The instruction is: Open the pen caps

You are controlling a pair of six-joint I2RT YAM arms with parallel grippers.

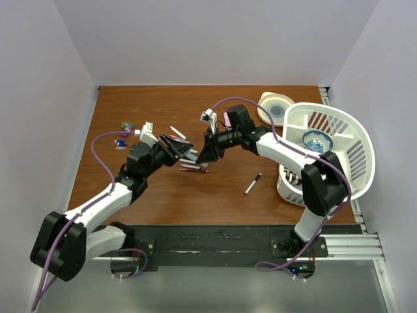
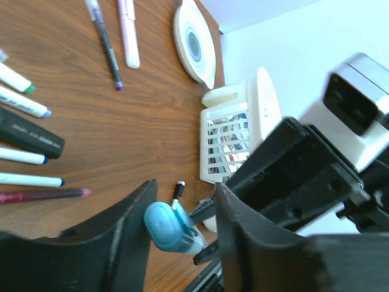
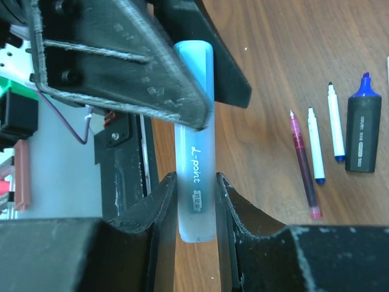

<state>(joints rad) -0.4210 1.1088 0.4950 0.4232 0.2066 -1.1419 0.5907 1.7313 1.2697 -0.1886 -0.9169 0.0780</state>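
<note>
The wooden table (image 1: 163, 195) carries a big white slatted basket (image 1: 352, 143) standing at its right edge, with a small blue patterned bowl (image 1: 317, 141) inside. A round white dish (image 1: 275, 107) lies just beyond the basket, toward the far right corner. Both arms reach in and meet above the middle of the table. The right gripper (image 3: 195, 176) is clamped on the barrel of a light-blue pen (image 3: 196, 182), both fingers pressed against it. The left gripper (image 2: 182, 185) straddles the other end, where the pale-blue cap (image 2: 164, 226) sits on the pen. The cap touches one finger, but I cannot tell whether the jaws actually pinch it. Below the grippers a scatter of pens (image 1: 192, 163) lies on the wood, among them a dark highlighter (image 3: 363, 134) with its blue tip bare. One black-ended pen (image 1: 253, 184) lies alone nearer the basket. Toward the far left corner sit a few tiny coloured bits (image 1: 126, 125), apparently loose caps.
</note>
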